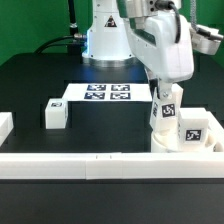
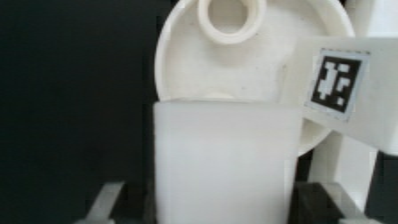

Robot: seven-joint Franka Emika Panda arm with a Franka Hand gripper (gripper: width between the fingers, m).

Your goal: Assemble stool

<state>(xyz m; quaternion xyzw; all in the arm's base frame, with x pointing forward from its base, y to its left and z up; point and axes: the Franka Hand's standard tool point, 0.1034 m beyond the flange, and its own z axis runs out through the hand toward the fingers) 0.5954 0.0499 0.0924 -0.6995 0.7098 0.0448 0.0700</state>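
Observation:
My gripper (image 1: 166, 98) hangs at the exterior view's right and is shut on a white stool leg (image 1: 167, 108) with a black-and-white tag, held upright. In the wrist view this leg (image 2: 222, 160) fills the space between both fingers (image 2: 111, 200), just over the round white seat (image 2: 214, 70). The seat (image 1: 162, 136) lies in the corner of the white rails. A round recess (image 2: 231, 18) shows on the seat's far side. A second tagged leg (image 1: 192, 131) stands on the seat beside the held one and also shows in the wrist view (image 2: 338, 80). A third leg (image 1: 55, 113) lies loose at the left.
The marker board (image 1: 100, 93) lies on the black table behind the seat. White border rails run along the front (image 1: 90, 166) and the left edge (image 1: 5, 125). The robot's base (image 1: 105, 40) stands at the back.

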